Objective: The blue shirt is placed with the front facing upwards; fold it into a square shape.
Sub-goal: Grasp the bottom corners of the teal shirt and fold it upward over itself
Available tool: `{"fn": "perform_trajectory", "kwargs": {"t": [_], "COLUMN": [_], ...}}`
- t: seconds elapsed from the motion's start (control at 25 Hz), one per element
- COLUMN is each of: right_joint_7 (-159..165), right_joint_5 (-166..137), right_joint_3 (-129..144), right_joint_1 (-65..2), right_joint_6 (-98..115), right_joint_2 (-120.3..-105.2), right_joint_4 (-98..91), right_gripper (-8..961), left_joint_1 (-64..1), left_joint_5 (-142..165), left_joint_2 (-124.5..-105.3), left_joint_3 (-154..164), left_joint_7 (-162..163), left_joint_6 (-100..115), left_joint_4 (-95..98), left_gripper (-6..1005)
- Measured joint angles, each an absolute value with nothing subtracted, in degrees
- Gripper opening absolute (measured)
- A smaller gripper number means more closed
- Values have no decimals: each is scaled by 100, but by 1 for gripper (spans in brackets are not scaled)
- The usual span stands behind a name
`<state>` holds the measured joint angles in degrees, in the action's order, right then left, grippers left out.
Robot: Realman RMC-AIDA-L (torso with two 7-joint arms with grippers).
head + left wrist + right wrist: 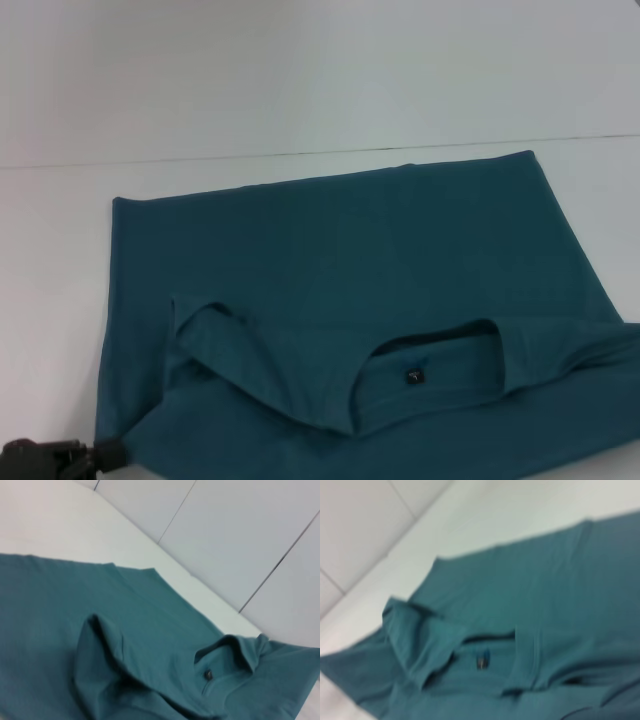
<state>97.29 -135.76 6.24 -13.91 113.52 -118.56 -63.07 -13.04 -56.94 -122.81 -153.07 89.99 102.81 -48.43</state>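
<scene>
Lying across the middle and lower part of the head view, one blue shirt [340,270] covers much of the white bench [50,260], its two sleeves folded inward beside the collar. One small dark neck tag [411,376] sits inside the neckline. At the lower left corner, the left tool [108,457] touches the shirt's corner; whether it grips the cloth cannot be told. Both wrist views show the collar and tag closer, but neither shows a tool. No lettering shows anywhere.

All I see of my left gripper [100,457] is black, knobbly hardware (matte, with a rounded tip).
</scene>
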Motion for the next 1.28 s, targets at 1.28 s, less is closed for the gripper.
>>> {"fn": "perform_trajectory", "kwargs": {"t": [1.28], "right_joint_7": [10472], "right_joint_5": [-11761], "right_joint_3": [740], "right_joint_1": [-1568], "right_joint_6": [11334], "right_joint_2": [-11584], "right_joint_4": [-6408], "right_gripper": [32], "left_joint_1": [-1272], "left_joint_5": [-6434], "left_joint_2": [-12120], "left_joint_3": [-16071], "left_joint_7": [8982], "left_joint_6": [11267], "left_joint_4": [-4660], "left_gripper": [25]}}
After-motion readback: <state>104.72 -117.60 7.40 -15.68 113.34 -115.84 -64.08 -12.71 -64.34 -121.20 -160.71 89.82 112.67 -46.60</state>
